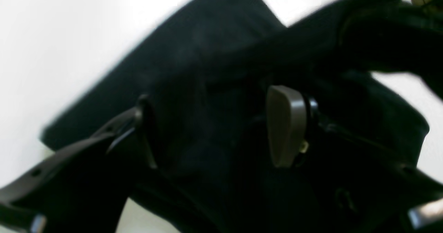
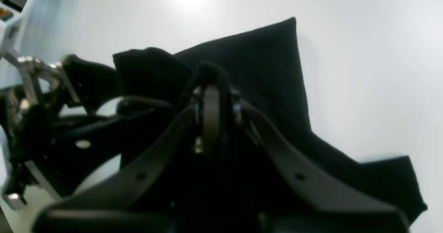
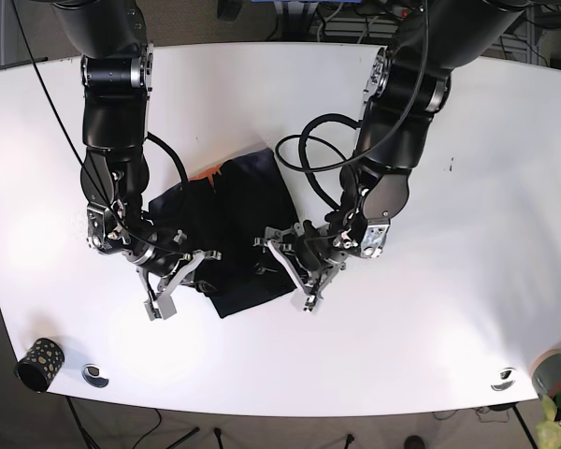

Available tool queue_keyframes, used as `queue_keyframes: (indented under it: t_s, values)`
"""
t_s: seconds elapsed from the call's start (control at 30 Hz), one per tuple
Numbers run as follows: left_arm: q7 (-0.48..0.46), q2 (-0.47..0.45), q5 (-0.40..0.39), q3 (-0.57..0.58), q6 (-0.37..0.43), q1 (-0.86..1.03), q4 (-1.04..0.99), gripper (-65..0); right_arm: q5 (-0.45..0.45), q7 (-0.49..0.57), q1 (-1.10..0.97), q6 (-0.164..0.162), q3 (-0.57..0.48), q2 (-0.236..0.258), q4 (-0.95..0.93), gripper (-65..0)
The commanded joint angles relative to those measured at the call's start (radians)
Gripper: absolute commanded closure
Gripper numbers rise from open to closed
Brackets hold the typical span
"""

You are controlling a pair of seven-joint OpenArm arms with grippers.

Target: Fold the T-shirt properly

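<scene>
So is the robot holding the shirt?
Yes. The right end effector pinches a fold of the shirt; the left end effector is open.

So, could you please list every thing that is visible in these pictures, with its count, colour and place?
T-shirt: one, black, partly folded, middle of the table between the two grippers.
Table: one, white, fills most of the base view.
Patterned cup: one, dark with pale spots, near-left edge in the base view.
Round fittings: two, silver, near edge, one left and one right.
Pot: one, grey, near-right corner, with a green plant just below it.
Cables: several, black, along both arms.
Right gripper: one, black, pads closed on a fold of the T-shirt.
Left gripper: one, black with a grey pad, open, fabric between its fingers.
</scene>
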Motion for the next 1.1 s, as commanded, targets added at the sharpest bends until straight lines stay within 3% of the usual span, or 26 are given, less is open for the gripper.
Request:
queue_keyframes:
  t_s: [0.0,0.2,0.3,0.47,0.83,1.07]
  values:
    - [-0.023,0.010,-0.012,0.000,-0.007,-0.033,0.019,-36.7,0.023,0.025,0.028,0.006,0.005,0.009,0.019,0.0]
    - [-0.023,0.010,-0.009,0.000,-0.006,-0.033,0.019,-8.9,0.023,0.025,0.016,0.006,0.005,0.009,0.042,0.0]
    - [-0.023,-0.006,-0.009,0.000,-0.006,-0.033,0.020,0.0,0.020,0.025,0.016,0.006,0.005,0.009,0.061,0.0]
    - [-0.023,-0.009,-0.016,0.000,-0.007,-0.015,0.036,0.0,0.022,0.025,0.016,0.003,0.005,0.009,0.062,0.0]
    - [-0.020,-0.036,-0.009,0.006,-0.007,0.069,0.342,0.0,0.022,0.020,0.016,0.003,0.000,0.009,0.207,0.0]
    - [-0.022,-0.071,-0.009,-0.013,-0.006,0.068,0.352,0.0,0.017,0.025,0.054,0.003,-0.003,-0.002,0.168,0.0]
